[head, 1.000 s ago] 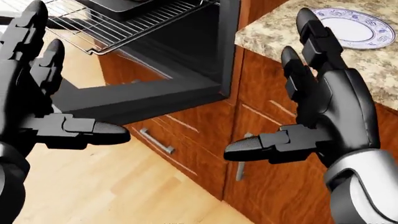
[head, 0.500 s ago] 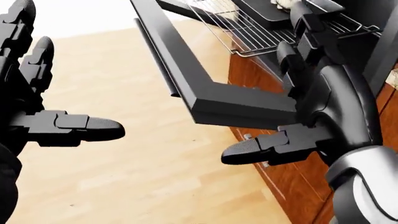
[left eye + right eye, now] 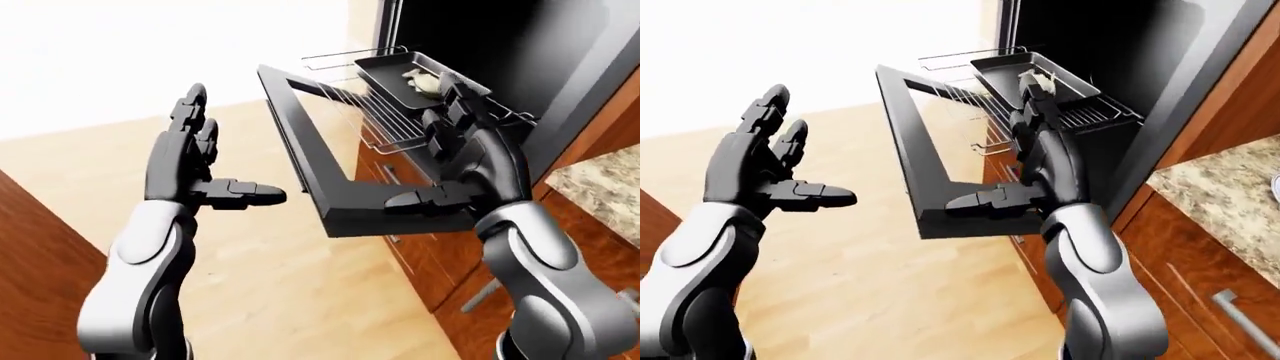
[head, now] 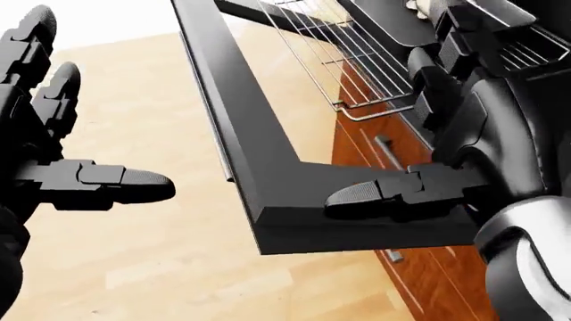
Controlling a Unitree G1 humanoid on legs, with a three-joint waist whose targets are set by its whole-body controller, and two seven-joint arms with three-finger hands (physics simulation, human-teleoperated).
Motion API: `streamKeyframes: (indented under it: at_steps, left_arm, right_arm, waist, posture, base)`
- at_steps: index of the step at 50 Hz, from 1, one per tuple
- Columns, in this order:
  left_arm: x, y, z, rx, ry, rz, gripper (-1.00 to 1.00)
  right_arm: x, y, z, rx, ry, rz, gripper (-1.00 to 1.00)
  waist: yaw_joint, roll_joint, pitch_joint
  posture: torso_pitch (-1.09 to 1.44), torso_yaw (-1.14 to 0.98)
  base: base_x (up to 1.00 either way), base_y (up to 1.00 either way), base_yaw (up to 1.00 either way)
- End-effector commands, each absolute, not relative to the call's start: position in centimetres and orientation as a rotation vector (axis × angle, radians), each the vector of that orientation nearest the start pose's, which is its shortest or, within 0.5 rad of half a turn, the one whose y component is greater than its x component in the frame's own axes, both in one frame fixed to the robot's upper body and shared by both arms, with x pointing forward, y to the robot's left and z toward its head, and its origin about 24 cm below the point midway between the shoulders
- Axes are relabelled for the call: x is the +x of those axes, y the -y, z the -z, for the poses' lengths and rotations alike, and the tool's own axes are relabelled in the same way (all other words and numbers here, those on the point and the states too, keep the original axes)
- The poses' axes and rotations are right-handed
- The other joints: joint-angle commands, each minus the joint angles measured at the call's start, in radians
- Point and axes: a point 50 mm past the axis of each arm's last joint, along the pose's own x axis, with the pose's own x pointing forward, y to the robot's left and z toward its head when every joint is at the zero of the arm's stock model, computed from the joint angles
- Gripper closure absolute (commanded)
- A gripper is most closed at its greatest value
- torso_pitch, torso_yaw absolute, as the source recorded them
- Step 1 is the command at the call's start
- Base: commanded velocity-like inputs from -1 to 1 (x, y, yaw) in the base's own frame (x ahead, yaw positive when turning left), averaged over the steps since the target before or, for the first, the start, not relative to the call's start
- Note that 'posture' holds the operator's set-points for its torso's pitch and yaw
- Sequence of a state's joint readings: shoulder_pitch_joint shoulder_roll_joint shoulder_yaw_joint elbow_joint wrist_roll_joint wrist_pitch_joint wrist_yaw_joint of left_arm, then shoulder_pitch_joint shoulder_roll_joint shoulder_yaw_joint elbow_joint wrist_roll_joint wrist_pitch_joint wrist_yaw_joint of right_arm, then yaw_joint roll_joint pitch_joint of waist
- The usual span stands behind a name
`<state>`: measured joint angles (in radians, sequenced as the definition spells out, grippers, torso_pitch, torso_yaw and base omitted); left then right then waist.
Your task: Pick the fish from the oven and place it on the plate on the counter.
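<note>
Fish lies in its tray on the pulled-out rack; we hold each robot hand wide, empty, for reaching

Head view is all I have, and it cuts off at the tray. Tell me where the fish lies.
Observer: The fish lies in the dark tray on the pulled-out oven rack, toward the tray's right end in the left-eye view.
Operator: Report the right hand against it.
Observer: The right hand is open, fingertips reaching up just below the fish in the right-eye view, not on it.
Operator: Find the plate.
Observer: Only a sliver at the right edge of the right-eye view may be it, over the granite counter.
</note>
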<state>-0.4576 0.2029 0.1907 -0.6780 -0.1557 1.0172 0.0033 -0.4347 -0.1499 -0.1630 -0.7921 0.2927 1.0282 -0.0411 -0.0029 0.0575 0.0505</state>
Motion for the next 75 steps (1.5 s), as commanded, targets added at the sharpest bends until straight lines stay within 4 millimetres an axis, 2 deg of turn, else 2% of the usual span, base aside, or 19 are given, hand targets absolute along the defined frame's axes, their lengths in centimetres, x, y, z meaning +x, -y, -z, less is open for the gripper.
streamKeyframes:
  at_steps: [1,10,11,12,13,16,22,28,34,40,41,44,50,52,53,56,65,68,75]
  left_arm:
    - [25.9,-16.8,-23.9,0.070,0.262,0.037,-1.00]
    - [25.3,-17.1,-23.9,0.067,0.261,0.028,-1.00]
    - [25.3,-17.2,-23.9,0.067,0.262,0.027,-1.00]
    - [25.3,-17.3,-23.9,0.068,0.262,0.026,-1.00]
    - [25.2,-17.3,-24.0,0.068,0.263,0.025,-1.00]
    - [25.1,-17.5,-24.3,0.070,0.267,0.021,-1.00]
    - [24.9,-17.7,-25.0,0.077,0.277,0.019,-1.00]
    - [24.6,-18.0,-25.3,0.077,0.285,0.012,-1.00]
    - [24.3,-18.3,-25.5,0.075,0.287,0.006,-1.00]
    - [24.4,-18.3,-25.4,0.075,0.287,0.008,-1.00]
    - [24.4,-18.3,-25.4,0.075,0.286,0.009,-1.00]
    - [24.5,-18.2,-25.5,0.076,0.286,0.011,-1.00]
    - [24.5,-18.2,-25.2,0.075,0.282,0.011,-1.00]
    - [24.4,-18.2,-25.1,0.075,0.280,0.011,-1.00]
    - [24.3,-18.3,-25.2,0.075,0.282,0.011,-1.00]
    - [24.4,-18.2,-25.3,0.080,0.279,0.013,-1.00]
    - [25.3,-18.8,-25.3,0.084,0.259,0.018,-1.00]
    - [25.5,-18.8,-25.9,0.095,0.262,0.019,-1.00]
    - [25.5,-18.7,-26.6,0.104,0.270,0.025,-1.00]
  right_arm:
    - [24.2,15.4,-24.3,0.023,0.312,-0.119,-1.00]
    - [24.1,15.1,-24.9,0.042,0.321,-0.135,-1.00]
    - [24.0,15.1,-25.0,0.037,0.330,-0.135,-1.00]
    - [24.0,15.1,-25.1,0.034,0.336,-0.132,-1.00]
    - [24.0,15.1,-25.1,0.033,0.341,-0.133,-1.00]
    - [23.6,14.8,-25.4,0.043,0.350,-0.152,-1.00]
    - [23.5,14.7,-25.8,0.040,0.366,-0.165,-1.00]
    - [23.2,14.7,-26.4,0.032,0.383,-0.162,-1.00]
    - [23.1,14.5,-26.6,0.042,0.389,-0.174,-1.00]
    - [23.0,14.3,-26.7,0.041,0.392,-0.188,-1.00]
    - [23.0,14.3,-26.7,0.041,0.393,-0.189,-1.00]
    - [23.0,14.3,-26.7,0.039,0.394,-0.193,-1.00]
    - [23.0,14.4,-26.8,0.028,0.405,-0.187,-1.00]
    - [23.0,14.3,-26.7,0.015,0.412,-0.193,-1.00]
    - [23.1,14.2,-26.8,0.022,0.410,-0.199,-1.00]
    - [23.2,14.3,-26.9,0.062,0.394,-0.213,-1.00]
    - [24.5,15.2,-27.2,0.039,0.375,-0.118,-1.00]
    - [24.8,15.7,-27.6,0.036,0.371,-0.082,-1.00]
    - [24.8,15.7,-27.7,0.030,0.381,-0.083,-1.00]
  waist:
    - [-0.010,0.005,-0.029]
    - [-0.046,-0.065,-0.035]
    - [-0.049,-0.094,-0.042]
    - [-0.057,-0.184,-0.066]
    - [-0.038,-0.138,-0.036]
    - [-0.037,-0.141,-0.028]
    - [-0.012,-0.070,-0.030]
    - [0.000,-0.070,-0.071]
    - [0.003,-0.096,-0.019]
    - [0.020,0.029,-0.028]
    - [0.022,0.000,-0.032]
    - [0.016,0.023,-0.050]
    - [0.011,-0.004,-0.039]
    - [0.031,-0.097,0.009]
    - [0.033,-0.162,-0.004]
    - [0.037,-0.112,-0.018]
    - [-0.004,-0.058,-0.002]
    - [-0.022,0.018,-0.025]
    - [0.003,-0.038,-0.004]
  posture:
    - [0.00,0.00]
    - [0.00,0.00]
    - [0.00,0.00]
    - [0.00,0.00]
    - [0.00,0.00]
    - [0.00,0.00]
    - [0.00,0.00]
    - [0.00,0.00]
    - [0.00,0.00]
    - [0.00,0.00]
    - [0.00,0.00]
    - [0.00,0.00]
    - [0.00,0.00]
    - [0.00,0.00]
    - [0.00,0.00]
    - [0.00,0.00]
    - [0.00,0.00]
    - [0.00,0.00]
    - [0.00,0.00]
  base:
    - [0.00,-0.65,0.00]
    - [0.00,-0.65,0.00]
    - [0.00,0.00,0.00]
    - [0.00,0.00,0.00]
    - [0.00,0.00,0.00]
    - [-0.08,-0.10,0.00]
    - [-0.35,-0.45,0.00]
    - [-0.29,-0.26,0.00]
    - [-0.04,-0.05,0.00]
    - [-0.21,-0.49,0.00]
    - [-0.21,-0.80,0.00]
    - [-0.23,-0.87,0.00]
    - [-0.19,-0.77,0.00]
    - [0.00,0.00,0.00]
    - [0.00,0.00,0.00]
    - [0.00,0.00,0.44]
    - [0.00,0.00,0.52]
    - [0.00,0.00,0.00]
    - [0.24,0.00,0.00]
